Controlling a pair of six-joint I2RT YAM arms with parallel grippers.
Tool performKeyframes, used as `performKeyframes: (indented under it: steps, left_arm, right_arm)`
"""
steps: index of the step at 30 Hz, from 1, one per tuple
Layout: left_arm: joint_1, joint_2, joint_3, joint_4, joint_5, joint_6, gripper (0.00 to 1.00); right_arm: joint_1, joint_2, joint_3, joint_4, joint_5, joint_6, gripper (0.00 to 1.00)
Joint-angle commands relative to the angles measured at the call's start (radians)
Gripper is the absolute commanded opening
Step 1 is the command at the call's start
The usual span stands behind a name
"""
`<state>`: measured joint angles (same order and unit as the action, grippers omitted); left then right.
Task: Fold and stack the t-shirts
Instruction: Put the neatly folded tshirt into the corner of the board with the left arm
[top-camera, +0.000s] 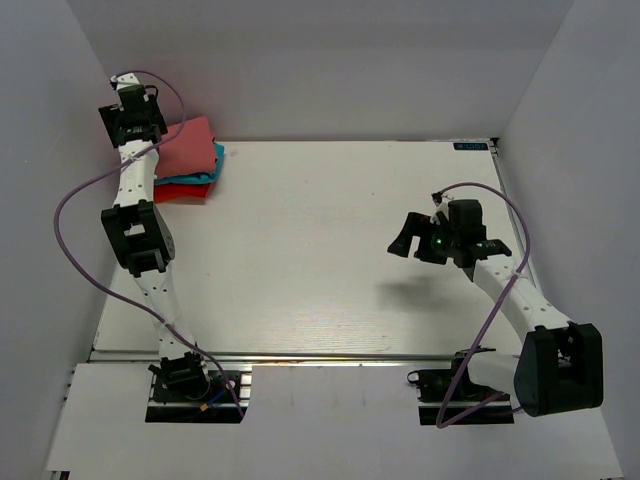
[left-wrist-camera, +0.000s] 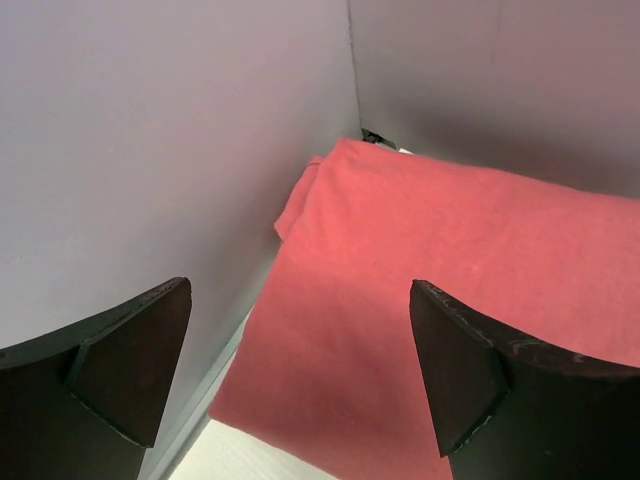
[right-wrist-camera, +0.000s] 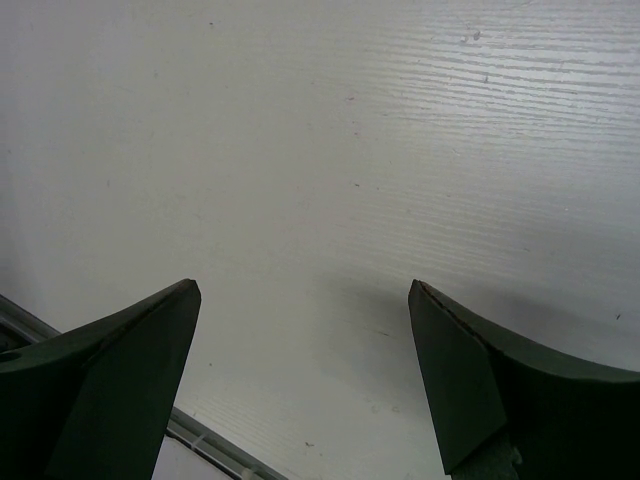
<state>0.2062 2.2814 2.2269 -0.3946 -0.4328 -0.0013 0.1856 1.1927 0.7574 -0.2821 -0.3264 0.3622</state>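
The pink shirt (top-camera: 190, 148) lies on top of the blue-green shirt (top-camera: 186, 181) and the red shirt (top-camera: 186, 192), in the far left corner of the tabletop (top-camera: 320, 260). The cloth looks soft, light and floppy, so pinch a folded edge. The left gripper (left-wrist-camera: 300, 288) and right gripper (right-wrist-camera: 300, 285) are wide apart and empty.

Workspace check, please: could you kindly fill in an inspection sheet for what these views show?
Surface: white table, faint specks.
Job's things: pink tee on turquoise tee on red tee, folded, stacked in far left corner.
Clutter: nothing seen.
Hands: left hand open over the pink tee; right hand open over bare table.
Cables: left cable and right cable, purple, loop beside their arms.
Surroundings: grey walls on three sides.
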Motion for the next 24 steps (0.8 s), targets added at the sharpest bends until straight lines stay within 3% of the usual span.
performKeyframes:
  steps: [1,8,15,24]
  left_arm:
    - [0.002,-0.114,-0.025,0.004,0.040,-0.022,1.00]
    - [-0.028,-0.218,-0.118,-0.087,0.323,-0.071,1.00]
    - [-0.131,-0.397,-0.363,-0.136,0.284,-0.201,1.00]
    - [-0.404,-0.839,-0.974,-0.062,0.247,-0.387,1.00]
  right_arm:
    - [0.003,-0.024,0.030,0.034,-0.023,0.001,0.90]
    - [0.005,-0.080,0.013,0.008,-0.002,-0.022,0.90]
    - [0.000,-0.137,-0.030,0.035,-0.051,-0.020,0.90]
    - [-0.003,-0.199,-0.118,0.067,-0.046,0.009,0.90]
